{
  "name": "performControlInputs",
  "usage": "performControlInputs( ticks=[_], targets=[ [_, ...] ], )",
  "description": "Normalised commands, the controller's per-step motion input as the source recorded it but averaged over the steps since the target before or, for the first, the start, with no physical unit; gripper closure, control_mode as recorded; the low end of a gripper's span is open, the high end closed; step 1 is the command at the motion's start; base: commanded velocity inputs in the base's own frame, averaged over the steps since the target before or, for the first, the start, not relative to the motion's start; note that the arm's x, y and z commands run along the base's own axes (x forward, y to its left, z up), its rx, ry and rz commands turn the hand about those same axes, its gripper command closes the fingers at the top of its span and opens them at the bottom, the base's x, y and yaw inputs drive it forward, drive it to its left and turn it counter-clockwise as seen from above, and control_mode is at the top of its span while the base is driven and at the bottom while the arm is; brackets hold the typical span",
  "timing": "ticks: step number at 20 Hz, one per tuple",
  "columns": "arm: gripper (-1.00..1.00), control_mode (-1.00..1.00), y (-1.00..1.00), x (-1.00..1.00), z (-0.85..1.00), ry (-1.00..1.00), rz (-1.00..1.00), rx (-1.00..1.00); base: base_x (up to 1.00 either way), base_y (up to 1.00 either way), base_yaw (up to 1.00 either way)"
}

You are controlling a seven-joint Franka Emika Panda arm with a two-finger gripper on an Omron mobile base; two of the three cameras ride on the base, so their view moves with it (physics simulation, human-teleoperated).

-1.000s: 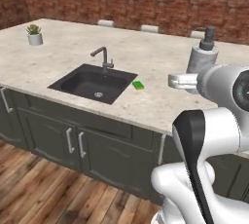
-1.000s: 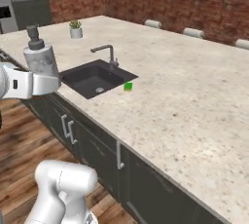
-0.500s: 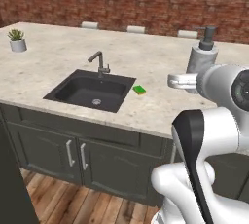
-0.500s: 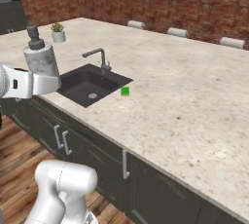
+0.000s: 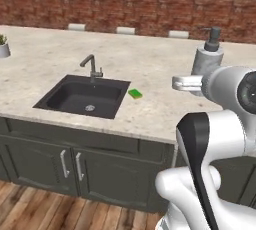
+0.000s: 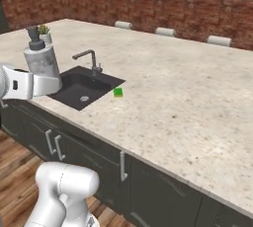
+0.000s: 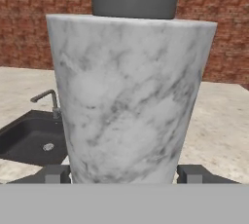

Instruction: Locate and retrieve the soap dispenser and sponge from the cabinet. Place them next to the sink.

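The gripper (image 7: 124, 174) is clenched on the soap dispenser (image 5: 206, 61), with one dark finger tip on each side of the marbled body near its bottom. The bottle stands upright, its long axis vertical and the pump nozzle on top, and it is carried in the air above the worktop (image 5: 150, 69), not resting on it.

The sponge (image 5: 135, 93) lies flat on the worktop just beside the right edge of the sink (image 5: 82, 97). So the free place for the dispenser is near it. From the gripper this place lies to the left and lower, and I judge that the coming move must bring the bottle sideways toward the sink and then down, keeping it upright.

The left base view shows the sponge, the sink and the held bottle together, so the gap between them is clear. The right base view shows the dispenser (image 6: 42, 63) in front of the basin. The hand view gives the grip on the bottle, and the faucet (image 7: 47, 100) behind it on the left.
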Motion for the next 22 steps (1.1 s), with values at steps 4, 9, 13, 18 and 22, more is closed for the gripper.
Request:
performControlInputs(
  ticks=[4,9,13,18,22],
  targets=[
    [1.0,1.0,0.0,0.0,0.0,0.0,0.0,0.0,0.3,0.03,-0.27],
    [1.0,1.0,0.0,0.0,0.0,0.0,0.0,0.0,0.51,0.0,-0.22],
    [1.0,1.0,0.0,0.0,0.0,0.0,0.0,0.0,0.59,0.0,-0.17],
    [1.0,1.0,0.0,0.0,0.0,0.0,0.0,0.0,0.26,0.0,-0.17],
    [1.0,1.0,0.0,0.0,0.0,0.0,0.0,0.0,-0.07,0.0,-0.27]
  ],
)
